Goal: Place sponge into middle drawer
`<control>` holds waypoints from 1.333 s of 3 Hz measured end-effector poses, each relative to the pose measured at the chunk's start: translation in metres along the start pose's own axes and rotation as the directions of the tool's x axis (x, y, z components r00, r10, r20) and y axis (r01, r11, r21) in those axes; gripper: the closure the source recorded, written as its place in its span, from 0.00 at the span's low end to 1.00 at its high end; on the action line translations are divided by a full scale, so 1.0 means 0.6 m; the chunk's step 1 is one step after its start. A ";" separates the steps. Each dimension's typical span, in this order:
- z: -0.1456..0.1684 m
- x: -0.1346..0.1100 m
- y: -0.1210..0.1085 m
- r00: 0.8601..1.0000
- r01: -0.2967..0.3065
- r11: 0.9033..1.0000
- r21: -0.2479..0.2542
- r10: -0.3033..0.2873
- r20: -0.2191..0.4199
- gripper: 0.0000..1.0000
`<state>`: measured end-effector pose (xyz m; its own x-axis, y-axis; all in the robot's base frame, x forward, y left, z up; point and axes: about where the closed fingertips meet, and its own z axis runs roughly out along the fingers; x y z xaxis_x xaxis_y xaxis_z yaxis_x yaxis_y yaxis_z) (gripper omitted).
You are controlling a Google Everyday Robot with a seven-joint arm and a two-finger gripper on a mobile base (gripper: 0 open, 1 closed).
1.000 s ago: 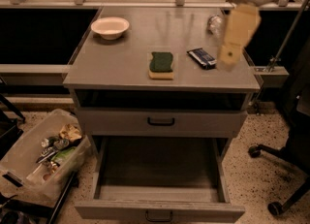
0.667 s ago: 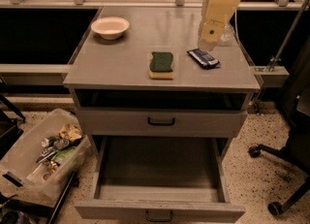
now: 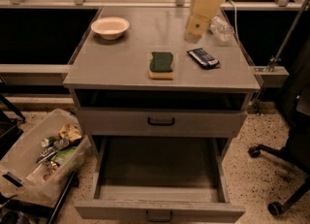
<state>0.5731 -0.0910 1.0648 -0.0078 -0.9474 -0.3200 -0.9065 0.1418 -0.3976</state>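
On the floor at the near left stands a clear plastic bin (image 3: 20, 156) tilted against the cabinet, holding a jumble of crumpled wrappers and cans (image 3: 57, 149). On the grey cabinet top (image 3: 121, 60), a shallow cream bowl (image 3: 110, 26) sits at the far left. Near the middle of the top, close to the near edge, lies the sponge (image 3: 161, 65), green scouring face up with the yellow foam showing along its near side. Below it, the top drawer (image 3: 161, 120) is pushed in flush. Under that, the middle drawer (image 3: 160, 169) is pulled well out toward the near side, its grey floor showing. Right of the sponge and farther back, the gripper (image 3: 194, 31) hangs at the end of a beige arm well above the top, apart from the sponge; whether it is apart or together cannot be told. A dark blue snack wrapper (image 3: 203, 58) lies just right of the sponge. A clear plastic bottle (image 3: 222, 28) lies on its side at the far right. An office chair base (image 3: 283, 191) stands on the floor at the right.
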 end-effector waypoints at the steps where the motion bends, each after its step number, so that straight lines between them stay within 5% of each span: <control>1: 0.042 -0.002 -0.035 0.999 -0.022 1.000 -0.014 0.023 0.043 0.00; 2: 0.042 -0.001 -0.035 0.999 -0.022 1.000 -0.014 0.022 0.042 0.00; 4: 0.052 0.038 -0.119 0.983 -0.057 0.998 0.014 0.053 0.178 0.00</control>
<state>0.6507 -0.1135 1.0590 0.0190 -0.8724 -0.4885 -0.8984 0.1995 -0.3911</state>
